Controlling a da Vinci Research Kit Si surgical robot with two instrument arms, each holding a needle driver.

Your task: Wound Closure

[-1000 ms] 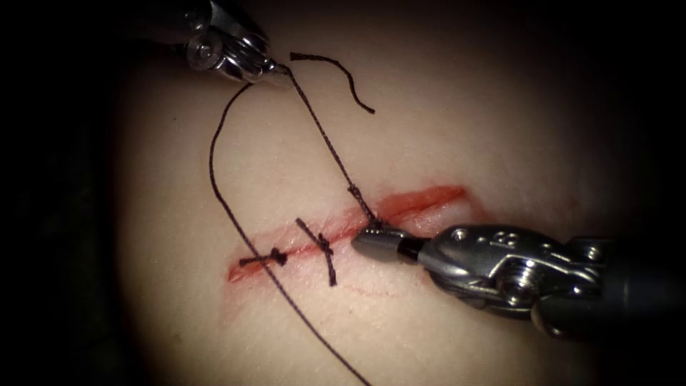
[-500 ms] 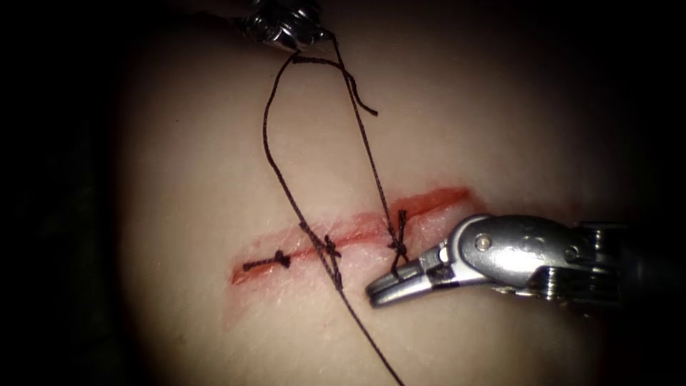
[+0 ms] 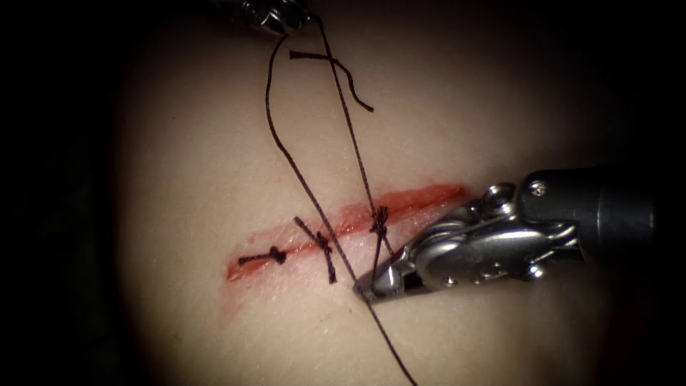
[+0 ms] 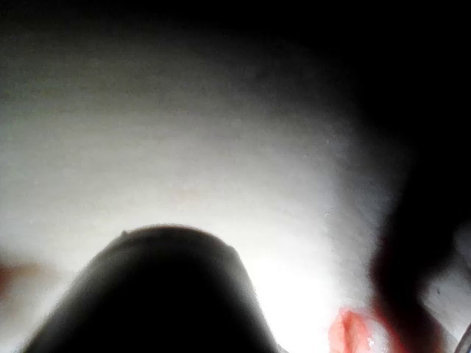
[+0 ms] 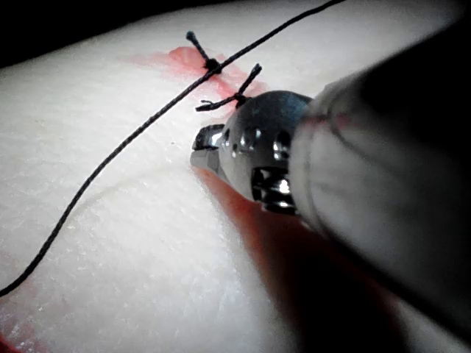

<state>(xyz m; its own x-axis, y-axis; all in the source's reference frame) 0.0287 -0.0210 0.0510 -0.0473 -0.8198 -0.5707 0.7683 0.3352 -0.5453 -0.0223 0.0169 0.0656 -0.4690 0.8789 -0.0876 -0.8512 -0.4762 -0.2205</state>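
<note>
Endoscope view: the right claw (image 3: 366, 287), reaching in from the right, is clamped on the thread (image 3: 350, 136) just below the cut (image 3: 357, 221), beneath the third knot (image 3: 379, 221). From there one strand rises steeply to the left claw (image 3: 282, 18) at the top edge, closed on the thread; another runs from the left claw down to the bottom edge. A cut end of thread (image 3: 343, 71) lies on the tissue (image 3: 193, 164) above. No needle is visible.

Right wrist view: the right claw (image 5: 202, 147) sits beside the knots, with the thread (image 5: 132, 140) crossing the tissue (image 5: 147, 279).

Thread (image 3: 355, 154) crosses cut (image 3: 357, 221) — tool (image 3: 368, 287) below
</note>
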